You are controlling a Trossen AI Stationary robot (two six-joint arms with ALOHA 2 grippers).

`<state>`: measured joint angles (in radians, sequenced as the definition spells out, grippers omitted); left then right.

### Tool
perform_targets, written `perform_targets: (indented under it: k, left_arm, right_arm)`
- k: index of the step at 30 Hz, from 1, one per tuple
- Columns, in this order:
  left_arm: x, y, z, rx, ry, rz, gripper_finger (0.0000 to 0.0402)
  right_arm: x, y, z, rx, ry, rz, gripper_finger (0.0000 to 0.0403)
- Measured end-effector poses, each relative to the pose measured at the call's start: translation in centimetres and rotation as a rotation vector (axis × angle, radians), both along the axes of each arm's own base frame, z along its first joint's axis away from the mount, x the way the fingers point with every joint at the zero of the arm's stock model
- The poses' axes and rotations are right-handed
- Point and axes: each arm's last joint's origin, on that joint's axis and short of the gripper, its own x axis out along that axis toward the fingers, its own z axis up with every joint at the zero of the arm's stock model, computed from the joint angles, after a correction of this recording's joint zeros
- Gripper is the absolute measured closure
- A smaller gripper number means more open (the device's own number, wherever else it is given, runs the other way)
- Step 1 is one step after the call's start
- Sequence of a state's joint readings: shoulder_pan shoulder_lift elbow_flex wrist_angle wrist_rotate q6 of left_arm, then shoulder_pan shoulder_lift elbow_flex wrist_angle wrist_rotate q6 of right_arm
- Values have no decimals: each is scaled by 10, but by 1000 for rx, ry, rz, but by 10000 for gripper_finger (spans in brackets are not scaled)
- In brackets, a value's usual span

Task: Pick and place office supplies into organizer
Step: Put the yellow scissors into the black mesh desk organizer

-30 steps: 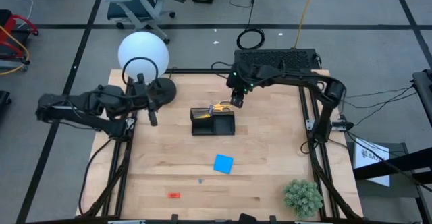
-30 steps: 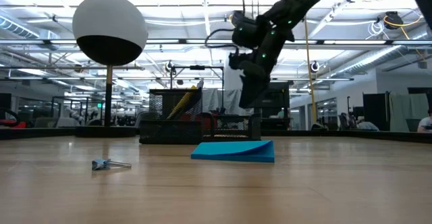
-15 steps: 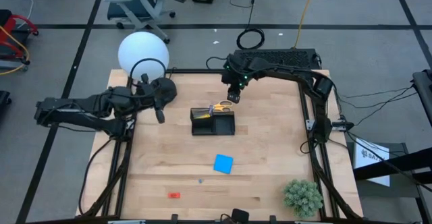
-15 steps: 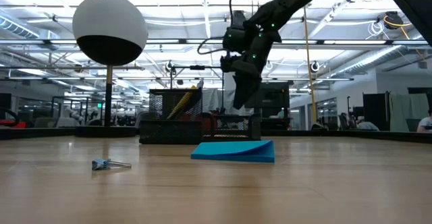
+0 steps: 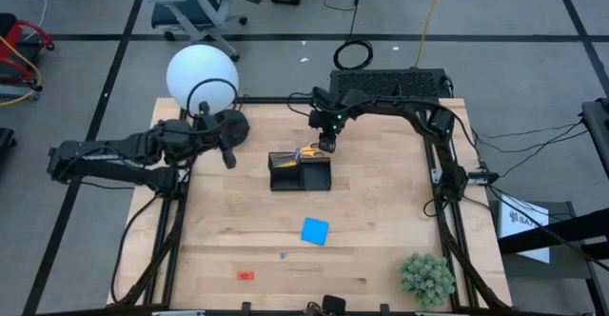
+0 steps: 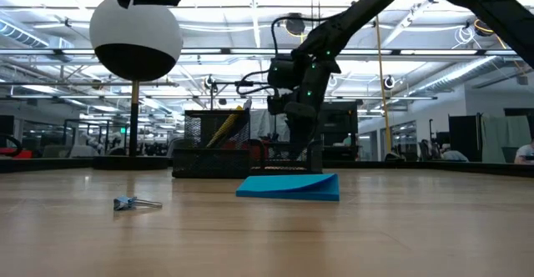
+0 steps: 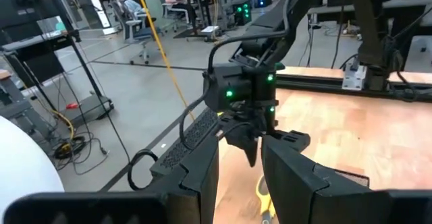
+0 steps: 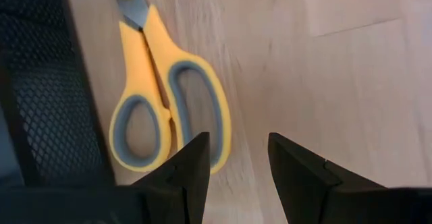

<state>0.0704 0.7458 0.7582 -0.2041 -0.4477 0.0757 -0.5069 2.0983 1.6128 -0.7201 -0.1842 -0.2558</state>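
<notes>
Reaching in from the left edge of the table, the left arm is seen in the high view raised along the near-left side of the white globe lamp [image 5: 202,78], with the left gripper [image 5: 226,156] held just beside the lamp's black round base [image 5: 228,126]; in the left wrist view its two dark fingers [image 7: 202,177] are parted with a clear gap between them and nothing held. A small red eraser-like piece [image 5: 245,275] is noted on the bare wood near the front edge of the table [image 5: 371,221], with a tiny grey clip [image 5: 283,255] a little to its right and a bright blue square pad [image 5: 315,231] further right, lying flat and well apart from both arms. Behind the pad, near the table's centre, the black mesh organizer [image 5: 300,172] is recorded; a yellow pen [image 6: 225,127] stands tilted in it in the low view. The yellow-handled scissors [image 8: 169,102] lie flat on the wood, touching the organizer's rear wall. The right gripper [image 5: 326,145] is poised directly above the scissor handles; in the right wrist view its fingers [image 8: 192,163] are spread and empty, not touching the handles. A green plant ball [image 5: 425,278] is noted at the front-right corner.
</notes>
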Motion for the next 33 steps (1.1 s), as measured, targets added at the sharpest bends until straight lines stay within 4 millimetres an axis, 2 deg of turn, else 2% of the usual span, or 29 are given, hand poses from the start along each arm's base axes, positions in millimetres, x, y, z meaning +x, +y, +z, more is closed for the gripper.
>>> perform_targets:
  k: [5,10,13,15,22,29,33]
  left_arm:
    - [0,3,0,1,1,17,282]
    - [0,3,0,0,1,19,282]
    - [0,3,0,-3,-1,19,282]
    - [0,3,0,-5,-2,19,282]
    - [0,3,0,-5,-2,16,282]
    - [0,3,0,-6,-2,15,282]
    - [0,3,0,-6,-2,15,282]
  right_arm:
    - [4,5,-5,5,10,10,261]
    - [12,12,-18,5,24,34,261]
    - [13,11,-22,-93,74,5,262]
    - [12,10,-23,-95,84,1,267]
    - [7,8,-24,-98,125,-11,313]
    - [7,8,-24,-104,129,8,387]
    - [6,7,-24,-123,133,62,390]
